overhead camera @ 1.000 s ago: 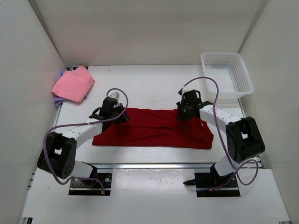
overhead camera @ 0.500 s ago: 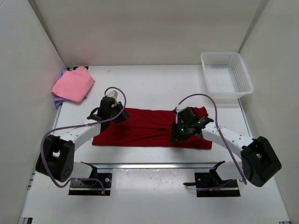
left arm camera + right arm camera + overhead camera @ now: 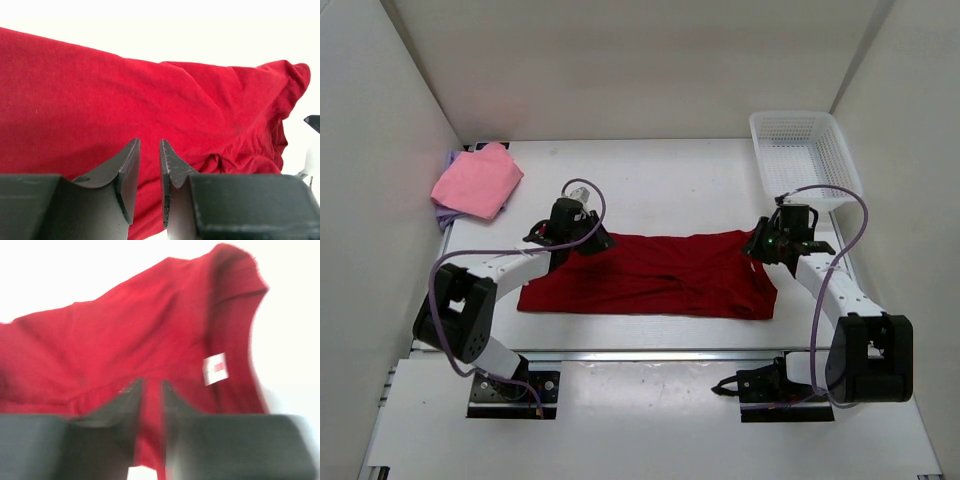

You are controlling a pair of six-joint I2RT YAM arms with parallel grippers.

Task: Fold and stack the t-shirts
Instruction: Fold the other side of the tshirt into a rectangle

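We find the dark red t-shirt (image 3: 650, 275) lying spread on the table (image 3: 660, 180) between the two arms, folded into a wide band with creases gathered toward its right end. The left gripper (image 3: 590, 243) sits over the shirt's far edge, well in from the left corner. In the left wrist view its fingers (image 3: 131, 170) stand a narrow gap apart over the red cloth, and we see nothing pinched between them. The right gripper (image 3: 760, 248) sits at the shirt's far right corner, just beside the white basket (image 3: 850, 170). The right wrist view is blurred: its fingers (image 3: 120, 400) show only a thin gap with red cloth in line with it, and we cannot tell whether cloth is gripped. A white label (image 3: 216, 368) shows on the fabric near the collar edge in that view. The pink t-shirt (image 3: 475, 180) lies folded at the far left of the table, resting on the lavender t-shirt (image 3: 443, 214), of which only the edges show.
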